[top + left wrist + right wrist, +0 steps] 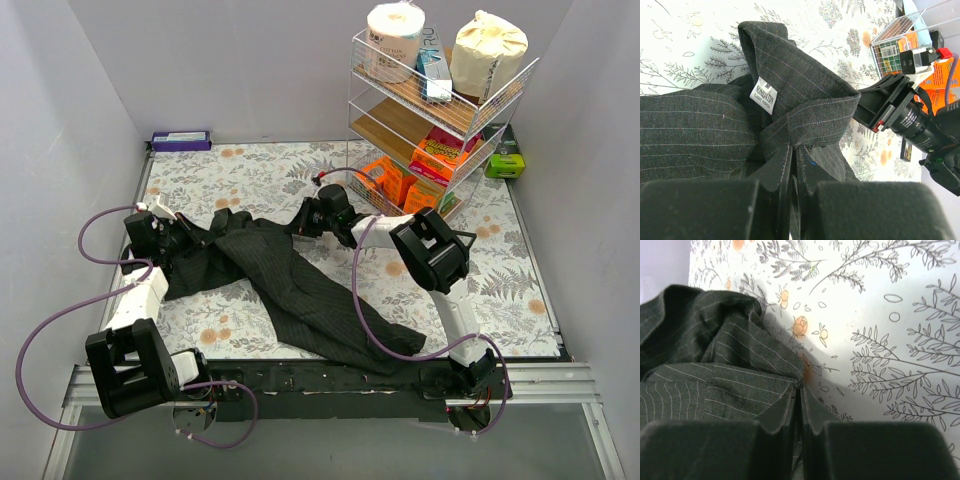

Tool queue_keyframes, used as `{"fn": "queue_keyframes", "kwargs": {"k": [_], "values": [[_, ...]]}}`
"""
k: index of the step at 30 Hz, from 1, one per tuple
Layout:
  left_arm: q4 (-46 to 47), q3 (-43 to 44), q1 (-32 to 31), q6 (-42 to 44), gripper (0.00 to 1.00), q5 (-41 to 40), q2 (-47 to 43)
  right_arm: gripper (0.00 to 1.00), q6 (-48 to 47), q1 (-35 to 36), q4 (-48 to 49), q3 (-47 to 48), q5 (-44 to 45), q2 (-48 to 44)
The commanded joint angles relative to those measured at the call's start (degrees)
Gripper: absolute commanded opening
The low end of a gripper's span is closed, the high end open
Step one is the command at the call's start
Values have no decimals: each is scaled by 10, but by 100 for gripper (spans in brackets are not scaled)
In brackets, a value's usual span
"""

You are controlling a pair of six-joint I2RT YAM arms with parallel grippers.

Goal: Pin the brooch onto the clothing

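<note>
On my feed the black pinstriped collared shirt (300, 300) lies crumpled across the white floral-print surface (250, 170), between the two arms. My left tool (792, 150) is clamped tight on a fold of the cloth just below the collar, near the white woven neck label (763, 95). My right tool (799, 386) has its fingers pinched together on the shirt's edge at the opposite side, where the fabric meets the surface

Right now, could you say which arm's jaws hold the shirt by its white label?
Left arm: its jaws pinch the shirt near that label; the right arm's pinch a plain edge.
</note>
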Motion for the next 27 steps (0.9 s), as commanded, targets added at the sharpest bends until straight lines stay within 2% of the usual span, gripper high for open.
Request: {"fn": "queue_keyframes", "kwargs": {"k": [1,3,6,10,11,16,19,23,26,27], "values": [[2,6,-1,5,0,-2,-29,7,-48,-5,14,31,8,-7],[0,8,-1,7,0,-14,-35,2,-66,-5,-4,39,9,-26],[1,6,-1,9,0,-20,-45,1,-108,-1,-29,36,33,-74],[2,5,-1,9,0,-24,-56,1,-196,25,-81,41,137,-152],[3,4,0,9,0,-24,-57,1,-248,51,-90,43,167,-167],[1,5,-1,9,0,-29,-58,1,-382,154,-126,40,316,-234],[-1,5,0,11,0,-33,-61,1,-382,203,-131,13,323,-244],[-2,5,-1,11,0,-34,-60,1,-309,230,-149,-45,259,-234],[-3,5,-1,12,0,-31,-56,23,-288,238,-160,-51,206,-223],[-3,5,-1,11,0,-31,-55,43,-285,238,-167,-50,194,-225]]}}
